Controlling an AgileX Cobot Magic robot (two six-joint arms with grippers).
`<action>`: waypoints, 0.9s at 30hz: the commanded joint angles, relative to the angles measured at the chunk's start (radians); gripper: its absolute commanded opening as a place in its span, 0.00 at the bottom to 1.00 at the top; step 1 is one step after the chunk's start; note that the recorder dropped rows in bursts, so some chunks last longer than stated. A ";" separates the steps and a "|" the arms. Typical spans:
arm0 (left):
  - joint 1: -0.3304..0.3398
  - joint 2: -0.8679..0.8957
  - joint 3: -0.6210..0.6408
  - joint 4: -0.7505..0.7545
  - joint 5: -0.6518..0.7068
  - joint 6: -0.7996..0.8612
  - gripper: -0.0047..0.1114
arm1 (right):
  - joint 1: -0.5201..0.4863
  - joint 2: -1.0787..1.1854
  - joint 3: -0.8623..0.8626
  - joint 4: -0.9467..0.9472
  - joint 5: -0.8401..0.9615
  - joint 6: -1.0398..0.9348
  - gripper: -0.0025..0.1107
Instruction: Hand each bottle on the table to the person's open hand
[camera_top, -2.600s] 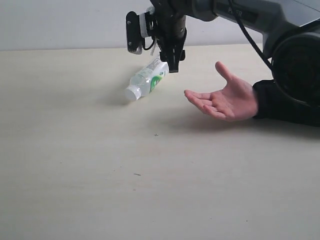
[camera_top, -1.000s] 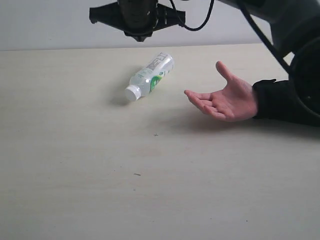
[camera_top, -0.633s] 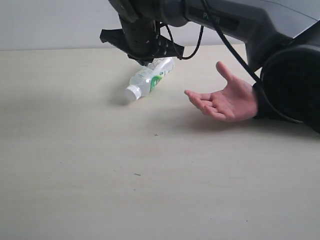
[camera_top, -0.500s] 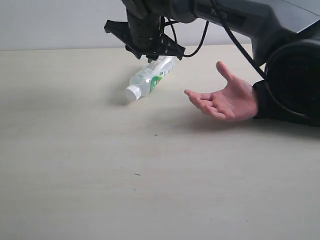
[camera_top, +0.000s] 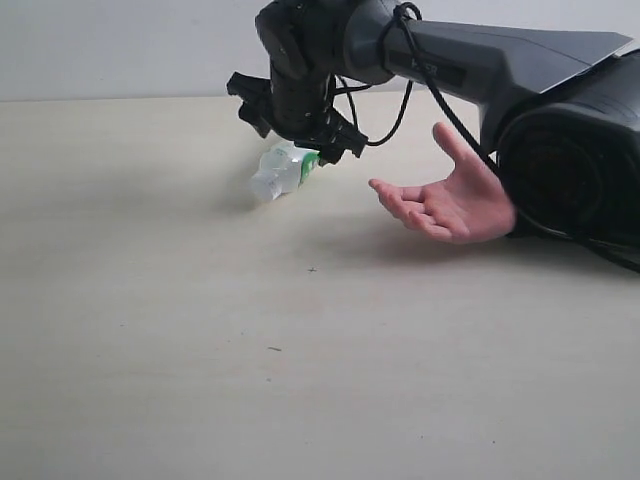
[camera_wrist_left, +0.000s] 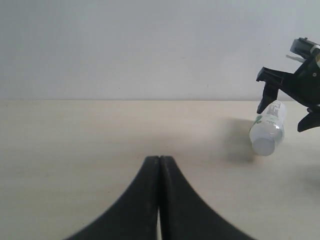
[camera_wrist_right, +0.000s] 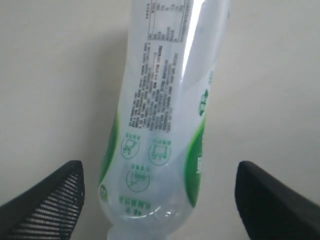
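Observation:
A clear bottle (camera_top: 281, 170) with a green-white label and white cap lies on its side on the pale table (camera_top: 200, 330). My right gripper (camera_top: 290, 145) hangs low over it, open, one finger on either side of the body without touching. In the right wrist view the bottle (camera_wrist_right: 160, 125) lies between the spread fingers of the right gripper (camera_wrist_right: 159, 169). The person's open hand (camera_top: 450, 200) rests palm up to the right, coming from a black sleeve. My left gripper (camera_wrist_left: 160, 159) is shut and empty, well away from the bottle (camera_wrist_left: 268, 131).
The black sleeve and the bulky right arm (camera_top: 560, 130) fill the right side of the exterior view. A plain wall runs behind the table's far edge. Bare tabletop lies to the left and in front.
The right gripper has come down from above the table to straddle the bottle, and its jaws have spread wide. Bottle and hand have not moved.

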 joint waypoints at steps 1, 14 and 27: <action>0.000 -0.006 0.003 0.003 -0.002 0.000 0.04 | -0.019 0.011 -0.008 -0.035 -0.015 0.010 0.72; 0.000 -0.006 0.003 0.003 -0.002 0.000 0.04 | -0.040 0.036 -0.008 -0.039 -0.131 0.027 0.72; 0.000 -0.006 0.003 0.003 -0.002 0.000 0.04 | -0.047 0.086 -0.008 -0.067 -0.169 0.078 0.71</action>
